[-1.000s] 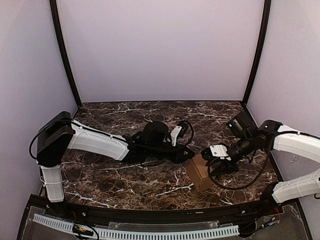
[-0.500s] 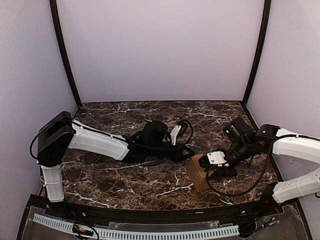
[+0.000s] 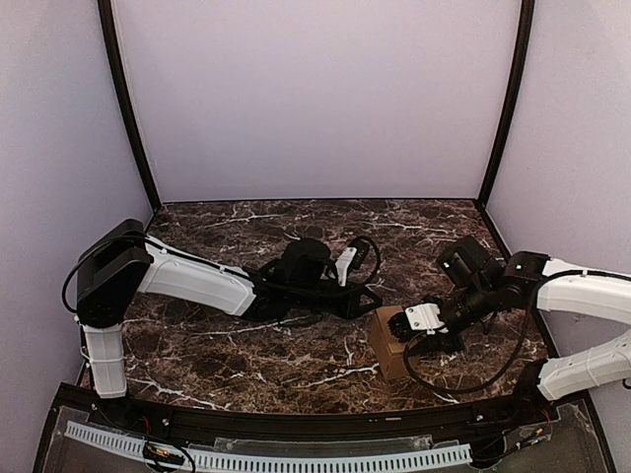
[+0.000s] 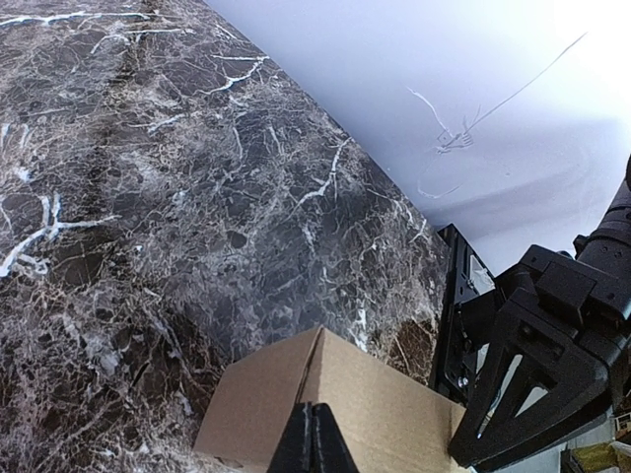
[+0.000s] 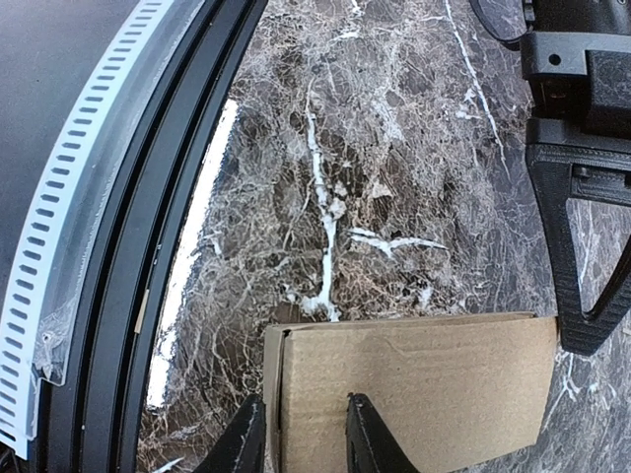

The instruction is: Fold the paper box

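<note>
The paper box (image 3: 389, 341) is a small brown cardboard cube standing on the marble table between my two grippers. My left gripper (image 3: 374, 304) is shut and empty, and its tip (image 4: 314, 441) is at the box's (image 4: 385, 404) upper edge. My right gripper (image 3: 418, 332) is at the box's right side. In the right wrist view its jaws (image 5: 304, 434) stand a narrow gap apart over the box's (image 5: 424, 384) face, beside the left edge where a flap slit shows. One finger (image 5: 246, 439) lies just outside that edge.
The black front rail and white slotted strip (image 5: 89, 227) run along the near table edge just left of the box in the right wrist view. The left gripper's black frame (image 5: 582, 158) stands close on the box's far side. The pale back wall (image 3: 315, 99) stands behind the table.
My right gripper has moved left and down from beside the box onto its right side. The left arm and the box have stayed put.
</note>
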